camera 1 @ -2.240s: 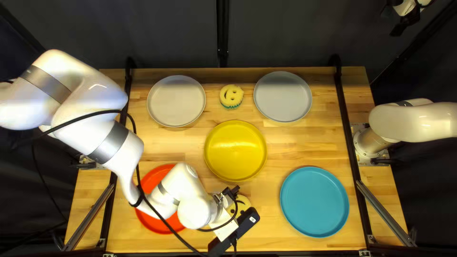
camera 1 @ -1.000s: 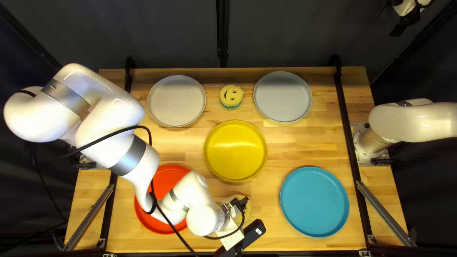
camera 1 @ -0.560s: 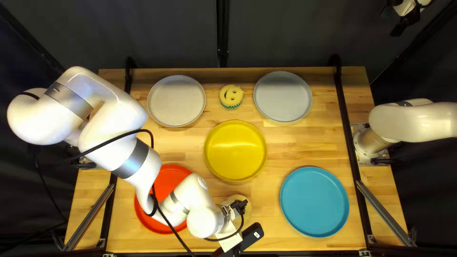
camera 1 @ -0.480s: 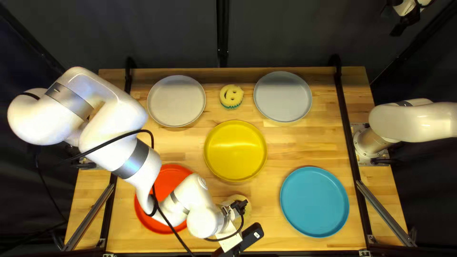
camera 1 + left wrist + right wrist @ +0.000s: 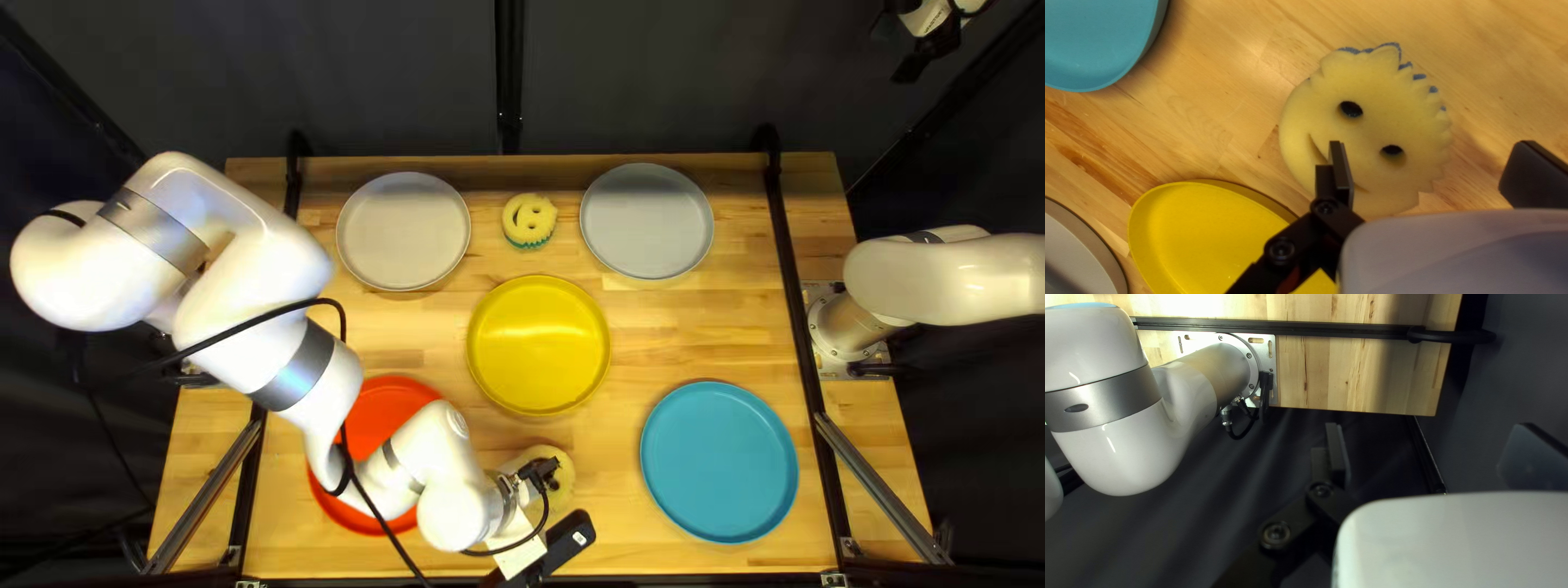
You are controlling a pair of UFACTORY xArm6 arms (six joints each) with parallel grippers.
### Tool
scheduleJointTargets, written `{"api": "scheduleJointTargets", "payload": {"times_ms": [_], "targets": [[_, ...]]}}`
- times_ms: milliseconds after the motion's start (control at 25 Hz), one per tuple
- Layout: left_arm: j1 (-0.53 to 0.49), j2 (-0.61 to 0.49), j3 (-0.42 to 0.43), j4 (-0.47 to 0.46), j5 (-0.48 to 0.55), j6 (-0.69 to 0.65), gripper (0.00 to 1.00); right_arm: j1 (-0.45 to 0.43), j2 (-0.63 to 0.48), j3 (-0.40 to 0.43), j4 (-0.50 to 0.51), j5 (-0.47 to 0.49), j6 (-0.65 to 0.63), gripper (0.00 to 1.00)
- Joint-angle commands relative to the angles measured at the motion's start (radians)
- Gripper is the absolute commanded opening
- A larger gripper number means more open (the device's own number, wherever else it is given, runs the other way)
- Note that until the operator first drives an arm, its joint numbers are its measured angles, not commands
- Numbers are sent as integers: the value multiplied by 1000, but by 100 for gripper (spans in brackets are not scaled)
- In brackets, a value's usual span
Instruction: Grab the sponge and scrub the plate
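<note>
Wood [image 5: 604, 474] separates the sponge [image 5: 1383, 128] from the blue plate's edge [image 5: 646, 452], left tool [image 5: 541, 473] and right tool [image 5: 929, 52] gaping wide, holding nothing.

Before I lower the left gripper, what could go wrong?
The open left gripper looks off-centre: in its wrist view one finger overlaps the smiley sponge, while the other stands off beyond its scalloped edge. Going straight down might press that first finger into the sponge instead of straddling it.

Correcting sideways may bring its own trouble: the yellow plate lies near the sponge, on that first finger's side, and could get nudged.
</note>
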Motion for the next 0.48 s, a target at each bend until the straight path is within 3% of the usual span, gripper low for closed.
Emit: {"api": "scheduleJointTargets", "payload": {"times_ms": [40,480], "targets": [[3,5,4,24,-9,-31,100,0,0,0,0,0,0,100],[24,18,26,60,-60,-60,100,0,0,0,0,0,0,100]]}}
